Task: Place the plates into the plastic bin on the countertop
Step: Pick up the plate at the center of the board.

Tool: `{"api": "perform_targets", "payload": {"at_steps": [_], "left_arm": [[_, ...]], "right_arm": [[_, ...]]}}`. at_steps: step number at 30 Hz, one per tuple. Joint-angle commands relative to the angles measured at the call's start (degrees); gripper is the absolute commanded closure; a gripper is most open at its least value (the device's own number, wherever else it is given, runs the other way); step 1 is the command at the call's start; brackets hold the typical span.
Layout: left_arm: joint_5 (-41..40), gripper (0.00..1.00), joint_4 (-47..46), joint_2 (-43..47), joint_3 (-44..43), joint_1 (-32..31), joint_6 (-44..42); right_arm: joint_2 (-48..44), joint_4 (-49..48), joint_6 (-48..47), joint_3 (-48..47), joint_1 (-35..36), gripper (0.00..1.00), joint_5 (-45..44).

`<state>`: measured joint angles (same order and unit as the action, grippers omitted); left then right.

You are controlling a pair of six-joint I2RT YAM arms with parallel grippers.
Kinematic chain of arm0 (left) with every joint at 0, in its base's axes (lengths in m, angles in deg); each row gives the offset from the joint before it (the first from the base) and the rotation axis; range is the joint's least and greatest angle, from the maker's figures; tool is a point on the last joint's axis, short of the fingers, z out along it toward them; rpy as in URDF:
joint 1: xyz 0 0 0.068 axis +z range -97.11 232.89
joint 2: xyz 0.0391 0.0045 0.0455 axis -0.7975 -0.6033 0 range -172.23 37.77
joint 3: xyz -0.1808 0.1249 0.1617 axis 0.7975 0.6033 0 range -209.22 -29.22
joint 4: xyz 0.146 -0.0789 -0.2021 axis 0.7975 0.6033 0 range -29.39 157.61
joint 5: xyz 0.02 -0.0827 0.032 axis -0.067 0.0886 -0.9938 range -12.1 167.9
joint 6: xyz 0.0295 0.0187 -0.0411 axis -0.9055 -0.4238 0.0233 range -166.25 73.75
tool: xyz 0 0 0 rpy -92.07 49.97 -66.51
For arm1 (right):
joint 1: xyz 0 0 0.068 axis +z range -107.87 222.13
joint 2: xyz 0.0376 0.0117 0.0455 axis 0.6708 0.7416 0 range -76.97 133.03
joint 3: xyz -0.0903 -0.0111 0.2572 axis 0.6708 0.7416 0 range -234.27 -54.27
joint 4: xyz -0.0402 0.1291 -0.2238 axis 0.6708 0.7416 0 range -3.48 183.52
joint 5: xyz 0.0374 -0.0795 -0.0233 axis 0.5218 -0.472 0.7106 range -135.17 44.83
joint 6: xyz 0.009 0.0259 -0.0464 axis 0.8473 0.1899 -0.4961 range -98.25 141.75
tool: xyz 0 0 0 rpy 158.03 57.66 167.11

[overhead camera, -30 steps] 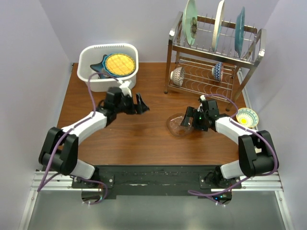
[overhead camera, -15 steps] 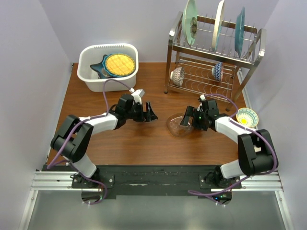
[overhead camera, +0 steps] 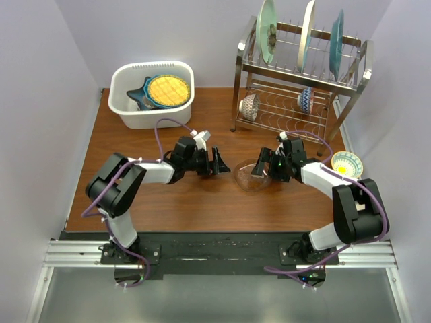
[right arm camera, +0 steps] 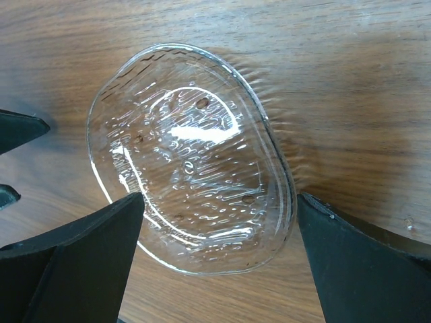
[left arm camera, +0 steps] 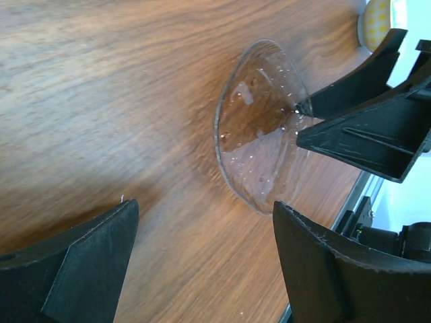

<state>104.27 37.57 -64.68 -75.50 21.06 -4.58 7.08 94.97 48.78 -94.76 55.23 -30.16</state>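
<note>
A clear glass plate (overhead camera: 252, 175) (left arm camera: 259, 134) (right arm camera: 192, 158) lies flat on the wooden countertop (overhead camera: 182, 198). My right gripper (overhead camera: 261, 167) (right arm camera: 219, 229) is open, its fingers straddling the plate's near edge without closing on it. My left gripper (overhead camera: 219, 164) (left arm camera: 202, 249) is open and empty, just left of the plate and pointing at it. The white plastic bin (overhead camera: 151, 120) at the back left holds a blue star-shaped plate (overhead camera: 139, 93) and an amber plate with a blue-green rim (overhead camera: 168, 90). Three plates stand upright in the rack: pale green (overhead camera: 267, 30), cream (overhead camera: 308, 33) and teal (overhead camera: 337, 37).
The steel wire dish rack (overhead camera: 357, 81) stands at the back right, with two small patterned bowls (overhead camera: 250, 105) (overhead camera: 306, 99) on its lower shelf. A yellow patterned bowl (overhead camera: 347, 165) sits on the countertop beside my right forearm.
My left arm has swung right from beside the bin across the countertop until its open gripper is close to the glass plate. The right gripper and the plate have stayed put.
</note>
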Motion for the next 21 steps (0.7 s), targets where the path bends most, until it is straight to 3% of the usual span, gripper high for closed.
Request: {"api": "perform_targets", "payload": {"at_steps": [1,8,11,17,21], "left_arm": [[-0.53,0.15,-3.41,-0.73,-2.06,-1.74,1.57],[-1.49,0.16,-3.85,-3.89,-3.9,-3.41,3.15],[-1.15,0.21,-4.72,-5.56,-4.78,-4.37,4.29],[-0.62,0.39,-9.38,-8.37,-3.82,-5.26,8.16],[-0.53,0.59,-13.59,-9.95,-2.15,-5.26,11.5]], "right_arm": [[0.5,-2.99,1.36,-0.82,-0.09,0.01,3.09],[4.19,-3.44,1.54,-2.93,0.61,0.01,6.09],[4.28,-3.96,1.98,-3.36,0.96,0.01,6.97],[5.07,-4.22,2.24,-4.07,2.01,0.02,7.93],[5.33,-4.4,2.42,-3.98,2.28,0.01,8.72]]}}
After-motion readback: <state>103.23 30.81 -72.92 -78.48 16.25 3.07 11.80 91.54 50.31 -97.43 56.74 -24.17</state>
